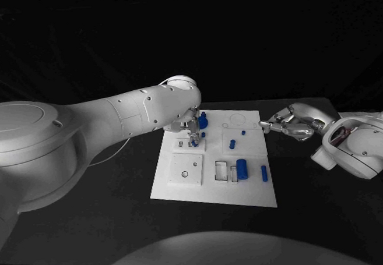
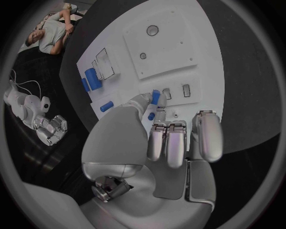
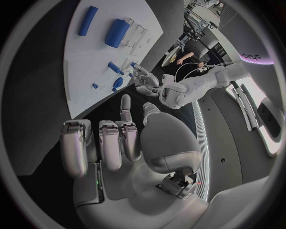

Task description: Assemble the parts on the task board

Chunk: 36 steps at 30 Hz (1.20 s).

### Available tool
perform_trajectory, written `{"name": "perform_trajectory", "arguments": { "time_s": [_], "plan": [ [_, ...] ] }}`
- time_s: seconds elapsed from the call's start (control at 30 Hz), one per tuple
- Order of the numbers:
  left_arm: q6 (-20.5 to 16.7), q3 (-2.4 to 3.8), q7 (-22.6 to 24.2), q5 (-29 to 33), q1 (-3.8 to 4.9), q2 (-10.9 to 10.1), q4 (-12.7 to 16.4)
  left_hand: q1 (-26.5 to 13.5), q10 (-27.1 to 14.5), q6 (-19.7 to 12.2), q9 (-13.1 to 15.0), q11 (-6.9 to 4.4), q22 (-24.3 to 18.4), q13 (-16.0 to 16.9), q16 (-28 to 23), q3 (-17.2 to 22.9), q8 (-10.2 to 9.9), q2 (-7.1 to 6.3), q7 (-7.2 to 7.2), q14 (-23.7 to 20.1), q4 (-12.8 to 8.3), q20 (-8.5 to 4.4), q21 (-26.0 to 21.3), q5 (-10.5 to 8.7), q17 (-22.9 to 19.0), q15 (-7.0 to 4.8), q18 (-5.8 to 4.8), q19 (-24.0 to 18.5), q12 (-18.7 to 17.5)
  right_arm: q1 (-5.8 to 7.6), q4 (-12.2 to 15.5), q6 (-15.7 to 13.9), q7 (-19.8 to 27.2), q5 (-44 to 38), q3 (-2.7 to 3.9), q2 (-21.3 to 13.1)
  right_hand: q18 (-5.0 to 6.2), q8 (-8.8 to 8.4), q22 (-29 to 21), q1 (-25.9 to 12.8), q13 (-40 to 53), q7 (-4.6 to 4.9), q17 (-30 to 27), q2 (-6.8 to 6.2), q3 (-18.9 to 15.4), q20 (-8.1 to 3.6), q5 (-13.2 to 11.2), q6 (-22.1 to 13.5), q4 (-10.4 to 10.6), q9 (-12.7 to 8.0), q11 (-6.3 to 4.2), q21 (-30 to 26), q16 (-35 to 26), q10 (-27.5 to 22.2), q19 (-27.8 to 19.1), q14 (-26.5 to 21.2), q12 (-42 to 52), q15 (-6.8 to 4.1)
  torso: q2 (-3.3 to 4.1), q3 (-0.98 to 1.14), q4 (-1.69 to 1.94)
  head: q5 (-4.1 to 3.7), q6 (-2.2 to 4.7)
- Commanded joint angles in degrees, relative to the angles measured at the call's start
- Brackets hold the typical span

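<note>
Now the left hand (image 1: pixel 191 124) hovers over the far-left part of the task board (image 1: pixel 187 191), at about eleven o'clock from its middle, pinching a small blue part (image 2: pixel 155 97) between thumb and a fingertip while its other fingers lie curled side by side. Off the board's far-right edge, at about two o'clock, the right hand (image 1: pixel 292 122) hangs with its fingers curled inward on nothing. Near the board's three o'clock edge lie a thick blue cylinder (image 1: pixel 241 166) and a thin blue rod (image 1: pixel 264 173).
</note>
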Motion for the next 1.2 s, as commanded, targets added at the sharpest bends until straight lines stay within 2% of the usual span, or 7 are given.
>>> {"name": "perform_trajectory", "arguments": {
  "time_s": [0.03, 0.13, 0.37, 0.5, 0.67, 1.2],
  "plan": [
    [-2.8, 0.03, -1.3, 2.2, 0.21, -0.3, 0.7, -0.4, 6.1, 2.1, 4.0, -0.68, 11.9, 15.1, 0.1, 1.6, 1.2, -0.48, -1.56, 6.0, -1.1, -0.24, 0.8, 1.0, 15.1, -0.73, -0.71, 0.7, 0.1, -0.19, -0.1, 1.5, -0.5, -0.2, -0.02, 0.2, 0.58, -0.31, 13.3, 0.8, 15.1, -0.02, 15.1, -0.03, -0.4, 0.17, 0.2, 0.2, 0.1, 0.1, 0.38, -0.4, 0.2, 6.1, 1.9, 6.1, 0.2, 0.28, 0.05, -0.03, 0.0, 0.31, 0.0],
    [-3.7, 0.02, -1.9, 1.8, 0.34, -0.8, 1.1, -1.0, 6.1, 2.3, 5.4, -1.01, 12.1, 15.1, 0.1, 2.5, 2.3, -0.81, -1.85, 6.0, -1.4, -0.49, 1.5, 1.42, 15.1, -1.07, -0.91, 1.3, 0.1, -0.32, -0.2, 1.8, -0.7, -0.1, -0.02, 0.2, 0.63, -0.36, 13.2, 1.0, 15.1, -0.01, 15.1, 0.0, -0.4, 0.17, 0.2, 0.2, 0.1, 0.1, 0.38, -0.5, 0.2, 6.1, 1.7, 6.1, 0.2, 0.29, 0.07, -0.04, -0.01, 0.42, 0.0],
    [-4.6, -0.02, -5.9, -0.6, 0.75, -2.1, 2.3, -2.4, 6.1, 2.1, 7.0, -1.38, 12.3, 15.1, 0.1, 3.1, 3.5, -1.24, -2.25, 6.0, -1.3, -0.86, 1.8, 0.47, 15.1, -1.45, -1.01, 1.7, 0.1, -0.51, -0.5, 1.9, -0.8, -0.1, -0.02, 0.6, 0.73, -0.58, 13.1, 1.7, 15.1, 0.03, 15.1, 0.07, -0.5, 0.19, 0.4, 0.1, 0.1, 0.2, 0.42, -0.8, 0.2, 6.1, 1.4, 6.1, 0.2, 0.32, 0.02, 0.01, -0.03, 0.89, 0.0],
    [-5.4, -0.06, -8.3, -1.4, 0.84, -2.6, 2.5, -3.0, 6.1, 2.2, 7.7, -1.63, 12.3, 15.1, 0.1, 3.5, 4.0, -1.21, -2.5, 6.0, -1.2, -1.1, 1.9, 0.57, 15.1, -1.73, -1.06, 1.9, 0.1, -0.57, -0.6, 2.0, -0.8, -0.1, -0.02, 0.7, 0.75, -0.74, 13.0, 2.0, 15.1, 0.07, 15.1, 0.11, -0.6, 0.2, 0.4, 0.0, 0.1, 0.2, 0.44, -0.9, 0.2, 6.1, 1.3, 6.1, 0.2, 0.33, 0.03, -0.01, -0.05, 1.0, 0.0],
    [-6.1, -0.1, -10.1, -1.0, 0.88, -2.7, 2.5, -3.4, 6.1, 2.3, 8.0, -1.74, 12.3, 15.1, 0.1, 3.7, 4.3, -1.23, -2.6, 6.0, -1.1, -1.23, 1.9, 0.68, 15.1, -1.83, -1.06, 1.9, 0.1, -0.63, -0.6, 2.1, -0.9, -0.1, -0.02, 0.8, 0.77, -0.91, 13.0, 2.2, 15.1, 0.11, 15.1, 0.14, -0.7, 0.21, 0.5, -0.2, 0.1, 0.2, 0.48, -1.0, 0.2, 6.1, 1.3, 6.1, 0.2, 0.36, 0.05, -0.05, -0.04, 1.08, 0.0],
    [-6.8, -0.31, -13.5, 1.9, 0.89, -3.2, 3.2, -4.5, 6.1, 2.1, 8.8, -1.95, 12.1, 15.1, 0.1, 4.3, 4.6, -1.06, -2.73, 6.0, -0.9, -1.53, 1.3, 0.72, 15.1, -2.11, -0.94, 1.7, 0.1, -1.01, -0.9, 2.3, -1.4, 0.0, -0.02, 1.1, 0.86, -1.2, 12.9, 3.0, 15.1, 0.16, 15.1, 0.22, -0.7, 0.25, 0.6, -0.3, 0.0, 0.3, 0.52, -1.3, 0.2, 6.1, 1.0, 6.1, 0.2, 0.41, -0.03, 0.03, -0.03, 1.55, 0.0]
  ]
}}
